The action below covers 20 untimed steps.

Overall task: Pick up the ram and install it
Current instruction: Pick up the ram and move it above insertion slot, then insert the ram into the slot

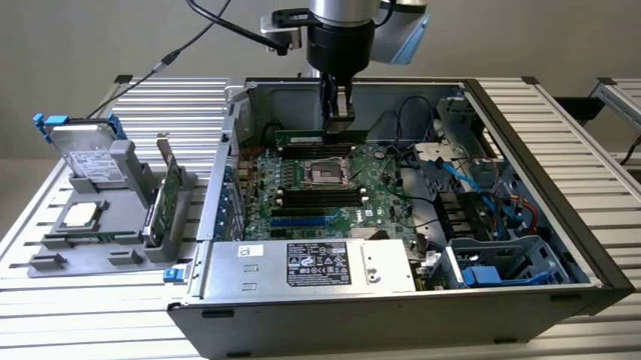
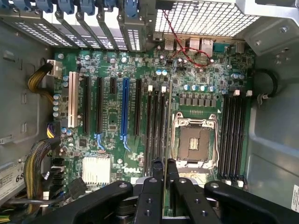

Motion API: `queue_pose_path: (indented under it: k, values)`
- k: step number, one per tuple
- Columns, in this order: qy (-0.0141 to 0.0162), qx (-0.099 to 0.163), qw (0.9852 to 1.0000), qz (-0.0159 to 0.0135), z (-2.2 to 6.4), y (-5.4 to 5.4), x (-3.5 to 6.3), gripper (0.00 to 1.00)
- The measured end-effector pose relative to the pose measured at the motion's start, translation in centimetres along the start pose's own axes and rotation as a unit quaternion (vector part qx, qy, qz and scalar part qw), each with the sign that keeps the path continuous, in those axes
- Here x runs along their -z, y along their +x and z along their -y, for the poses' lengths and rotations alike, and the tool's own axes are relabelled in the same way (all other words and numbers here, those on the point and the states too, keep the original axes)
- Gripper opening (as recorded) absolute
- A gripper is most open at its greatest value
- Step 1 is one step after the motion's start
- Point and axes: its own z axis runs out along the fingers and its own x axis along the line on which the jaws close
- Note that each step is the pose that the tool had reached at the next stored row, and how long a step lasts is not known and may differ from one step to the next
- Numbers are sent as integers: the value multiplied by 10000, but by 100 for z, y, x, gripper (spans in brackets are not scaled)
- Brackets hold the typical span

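Black two-finger gripper [image 2: 164, 164] clenched on thin dark-green ram stick [image 1: 305, 139]. Stick hangs edge-down beneath fingertips, over long black memory slots [image 2: 155, 121] beside silver CPU socket [image 2: 195, 142]. Risk: stick skewed against slot, jamming or bending under press.

There is one computer case [image 1: 546, 187], one motherboard [image 2: 112, 116], one processor socket [image 2: 194, 140] and one power supply [image 1: 311, 266]. The board has two banks of memory slots [image 2: 233, 135], one white expansion slot [image 2: 72, 100] and one blue expansion slot [image 2: 124, 107]. There is one memory stick [image 1: 300, 139], one gripper [image 1: 341, 120], one grey stand [image 1: 60, 262], one hard drive [image 1: 90, 157] and one green card [image 1: 168, 199]
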Motion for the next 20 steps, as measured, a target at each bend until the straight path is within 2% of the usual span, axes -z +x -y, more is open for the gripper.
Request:
queue_pose_path:
  k: [20]
  values:
    - [1, -18, 10000, 0, 3, -21, -9, 15]
